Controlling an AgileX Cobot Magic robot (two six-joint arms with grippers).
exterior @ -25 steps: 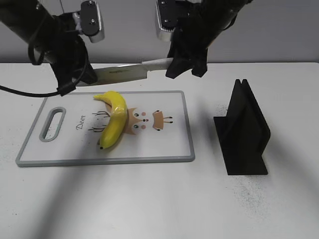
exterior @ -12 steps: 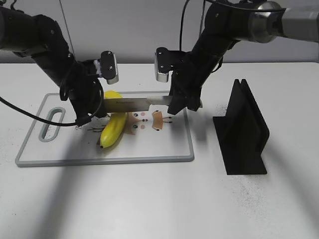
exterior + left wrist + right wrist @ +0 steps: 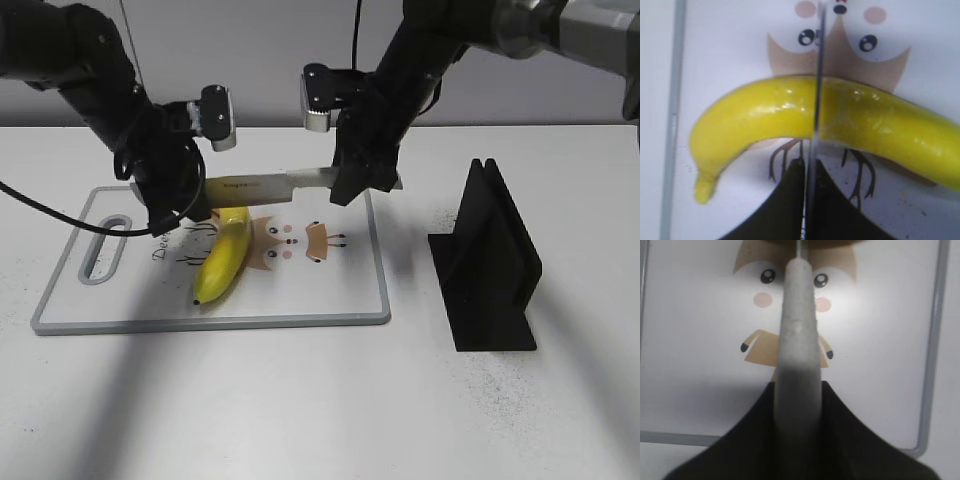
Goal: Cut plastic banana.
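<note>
You are working over the cutting board (image 3: 300, 300), where the plastic banana (image 3: 222, 262) is lying unrestrained, looking light, stiff and slippery. Both grippers are clamping the knife (image 3: 262, 185) across it: right gripper (image 3: 352, 185) on the handle, left gripper (image 3: 188, 195) pinching the blade tip.

Table (image 3: 300, 400): white, matte, faint dark specks toward 4 o'clock. Directly on it: cutting board (image 3: 300, 318), white with grey rim, handle slot at its 9 o'clock end, cartoon deer print, placed at 9 o'clock of centre; black slotted stand (image 3: 490, 270), upright, at 3 o'clock, apart from board.
</note>
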